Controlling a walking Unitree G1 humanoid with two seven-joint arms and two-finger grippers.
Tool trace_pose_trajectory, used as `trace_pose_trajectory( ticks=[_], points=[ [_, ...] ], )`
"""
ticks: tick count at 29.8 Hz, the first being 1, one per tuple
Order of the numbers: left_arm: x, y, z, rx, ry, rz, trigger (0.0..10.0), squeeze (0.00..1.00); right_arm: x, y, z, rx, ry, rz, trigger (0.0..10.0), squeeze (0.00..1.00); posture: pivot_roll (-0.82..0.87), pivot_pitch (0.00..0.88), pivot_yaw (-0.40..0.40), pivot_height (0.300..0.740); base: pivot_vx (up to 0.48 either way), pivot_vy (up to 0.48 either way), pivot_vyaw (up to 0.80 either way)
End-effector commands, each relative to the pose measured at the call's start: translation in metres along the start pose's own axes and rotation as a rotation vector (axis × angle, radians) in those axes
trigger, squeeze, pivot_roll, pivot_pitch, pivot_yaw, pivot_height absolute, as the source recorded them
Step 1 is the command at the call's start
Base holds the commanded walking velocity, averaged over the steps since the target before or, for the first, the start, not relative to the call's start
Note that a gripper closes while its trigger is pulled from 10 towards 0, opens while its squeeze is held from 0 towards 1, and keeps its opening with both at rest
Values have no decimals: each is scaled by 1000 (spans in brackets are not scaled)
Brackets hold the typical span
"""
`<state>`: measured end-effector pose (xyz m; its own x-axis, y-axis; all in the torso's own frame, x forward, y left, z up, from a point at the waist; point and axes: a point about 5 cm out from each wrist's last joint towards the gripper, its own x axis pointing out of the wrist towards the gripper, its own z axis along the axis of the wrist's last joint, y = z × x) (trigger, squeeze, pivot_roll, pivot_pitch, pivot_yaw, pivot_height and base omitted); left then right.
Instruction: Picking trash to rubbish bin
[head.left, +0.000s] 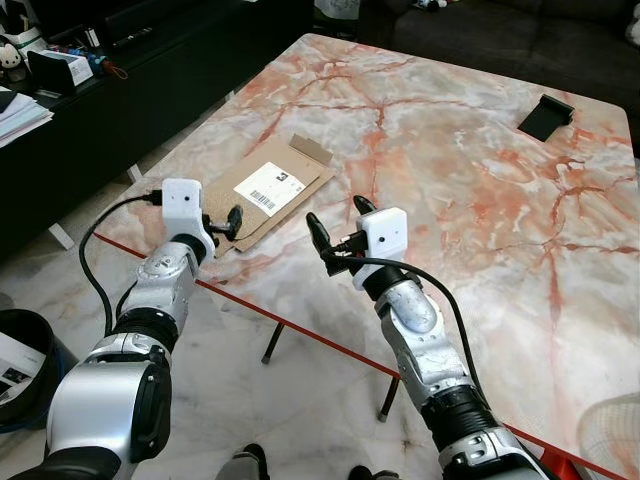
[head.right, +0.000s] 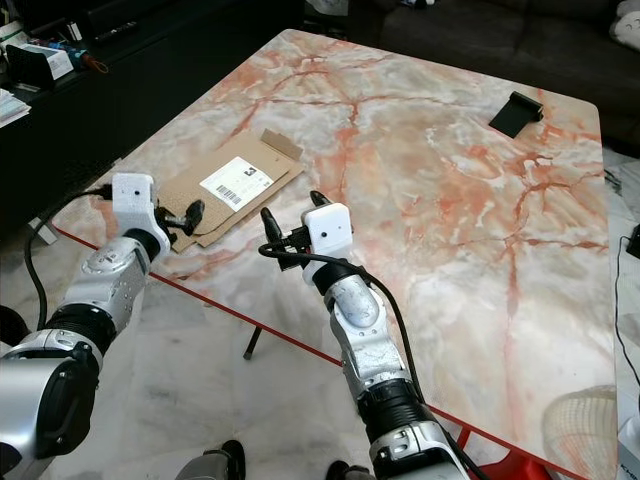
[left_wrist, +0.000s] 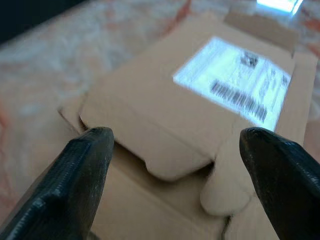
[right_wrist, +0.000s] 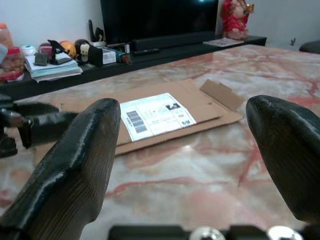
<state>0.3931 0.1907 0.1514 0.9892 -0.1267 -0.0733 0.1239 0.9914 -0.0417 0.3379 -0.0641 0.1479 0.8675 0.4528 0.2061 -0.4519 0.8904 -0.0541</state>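
Both silver arms reach up from the bottom of the head view, over the red-trimmed near edge of the marble worktop (head.left: 470, 170). Left gripper (head.left: 222, 223) sits at about nine o'clock from the middle of the picture, right at the near corner of the flattened cardboard mailer (head.left: 268, 190); its jaws are spread wide with nothing between them, and in its wrist view the two black fingertips (left_wrist: 75, 175) bracket the mailer's folded flaps. I can't tell whether they touch the cardboard. Right gripper (head.left: 338, 228) hovers just past the worktop's near edge, near the centre, a short way off the mailer at its four o'clock. Its jaws are also wide open and empty, pointing toward the mailer, and its wrist view looks between the fingers straight at the cardboard.

That mailer lies flat on the worktop, one end flap open at its twelve o'clock end. A white shipping label (right_wrist: 156, 115) is stuck on top, with a barcode, small print and a dark logo; one bold figure reads roughly "3" from above, the rest is too small to read.

Farther off, at two o'clock, a small black object (head.left: 545, 116) rests on the worktop. A dark bin (head.left: 25, 355) with paper inside stands on the floor at eight o'clock. Papers and small items sit on the dark TV bench (head.left: 60, 140) at ten o'clock.
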Motion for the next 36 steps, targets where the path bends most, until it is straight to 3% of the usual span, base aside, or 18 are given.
trace_pose_trajectory(
  ticks=[1,12,18,23,25,29,31,33,34,36],
  points=[
    [0,-5,-8,-18,43,-20,10000,0,-2,-2,1,1,-1,-13,10000,0,82,184,-34,740,0,0,0],
    [-8,-22,-33,-94,85,-136,10000,0,-2,0,1,7,6,-12,10000,0,98,192,-23,740,0,0,0],
    [-16,-32,-29,-139,39,-193,10000,0,-2,1,1,8,6,-11,10000,0,109,189,-16,740,0,0,0],
    [-31,-42,-22,-130,21,-212,10000,0,-1,2,1,11,3,-8,10000,0,120,188,-14,740,0,0,0],
    [-46,-53,-12,-130,-1,-235,10000,0,0,2,1,10,3,-4,10000,0,128,185,-10,740,0,0,0],
    [-56,-58,-7,-126,6,-237,10000,0,0,2,1,10,3,-3,10000,0,128,185,-10,740,0,0,0],
    [-69,-68,3,-115,-2,-255,10000,0,1,2,2,10,-1,-1,10000,0,129,178,-7,740,0,0,0],
    [-80,-77,15,-101,-16,-277,10000,0,1,2,2,10,-2,0,10000,0,134,174,-7,740,0,0,0],
    [-86,-81,31,-87,-52,-283,10000,0,1,2,2,10,-2,1,10000,0,134,174,-7,740,0,0,0],
    [-86,-82,51,-61,-112,-270,10000,0,1,2,1,10,-1,3,10000,0,136,172,-9,740,0,0,0]
  ],
)
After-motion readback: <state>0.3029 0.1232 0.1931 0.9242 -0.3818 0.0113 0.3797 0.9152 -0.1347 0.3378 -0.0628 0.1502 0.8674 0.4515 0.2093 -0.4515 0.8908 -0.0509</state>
